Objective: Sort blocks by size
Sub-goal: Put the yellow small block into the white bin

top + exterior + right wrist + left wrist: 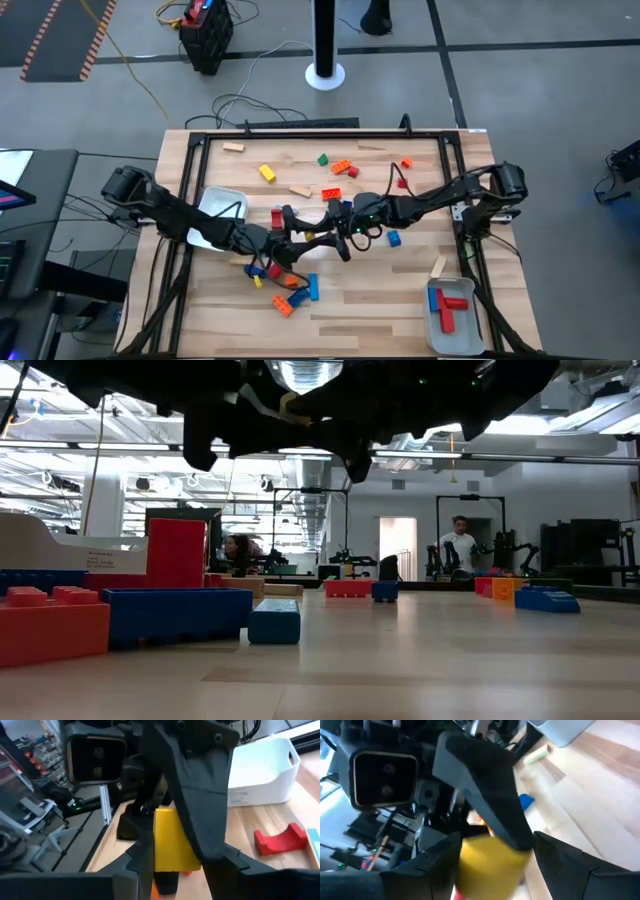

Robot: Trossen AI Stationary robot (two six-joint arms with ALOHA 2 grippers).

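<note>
Far left, white tray [222, 205] by my left arm. Next, mid-table, my left gripper [287, 222] meets my right gripper [335, 232] nose to nose, w/ the yellow block [490, 865] between them, up off the wood. Left fingers stand wider than the block: left wrist view shows a gap on one side, so I judge them loose around it, not pinching. Right fingers sit snug on both flat sides of it in the right wrist view; that's the hold, I think.

Block should handle easy: hard plastic, light, stiff, but smooth-faced, so prob. slippery. Best grip is across two flat opposite faces, square on, near the middle.

Rest of the blocks lie scattered: a pile [285, 290] just under the grippers, more toward the far edge. Far right, second tray [434, 330] w/ red blocks inside.

Views differ: high view gives the layout, but the yellow block is nearly hidden there. Wrist views show the grip itself. Low view shows dark arm undersides overhead, plus a tall red block [176, 550] and other blocks on the table, and the room behind.
</note>
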